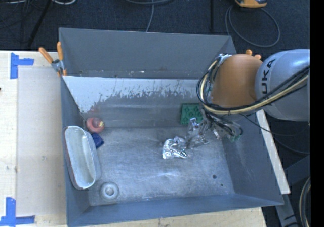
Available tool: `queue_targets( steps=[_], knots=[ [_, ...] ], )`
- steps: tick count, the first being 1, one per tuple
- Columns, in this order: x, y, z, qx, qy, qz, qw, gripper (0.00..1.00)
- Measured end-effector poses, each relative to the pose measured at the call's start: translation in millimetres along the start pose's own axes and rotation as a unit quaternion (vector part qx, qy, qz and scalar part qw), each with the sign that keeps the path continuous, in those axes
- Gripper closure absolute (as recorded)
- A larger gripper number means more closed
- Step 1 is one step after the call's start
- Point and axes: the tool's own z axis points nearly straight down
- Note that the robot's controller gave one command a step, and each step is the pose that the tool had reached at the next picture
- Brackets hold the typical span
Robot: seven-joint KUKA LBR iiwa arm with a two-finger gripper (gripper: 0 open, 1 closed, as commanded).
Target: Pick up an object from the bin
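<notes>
My gripper (196, 134) hangs low in the right half of the bin, under the orange wrist cover. Just to its left, touching or nearly touching it, a crumpled ball of silver foil (174, 148) lies on the bin floor. A flat green piece (189, 113) leans at the foot of the back wall, right behind the gripper and partly hidden by the arm's cables.
At the left wall lie a clear oblong plastic tub (80, 157), a small blue thing (97, 141) and a pink round thing (94, 124). A small grey round cap (109, 189) sits near the front left corner. The arm and its cables cover the back part of the right wall.
</notes>
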Motion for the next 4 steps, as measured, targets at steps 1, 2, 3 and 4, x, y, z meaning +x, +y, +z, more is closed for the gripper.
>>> queue_targets(
  steps=[1,2,3,4],
  knots=[
    [0.3,0,0,0.000,0.0005,-0.001,1.0000,0.00],
    [-3.3,34,10,0.004,-0.0040,0.048,0.9988,0.00],
    [-6.4,35,8,0.003,-0.0086,0.047,0.9989,1.00],
    [-17.3,40,-152,0.002,-0.0050,0.030,0.9995,1.00]
  ],
)
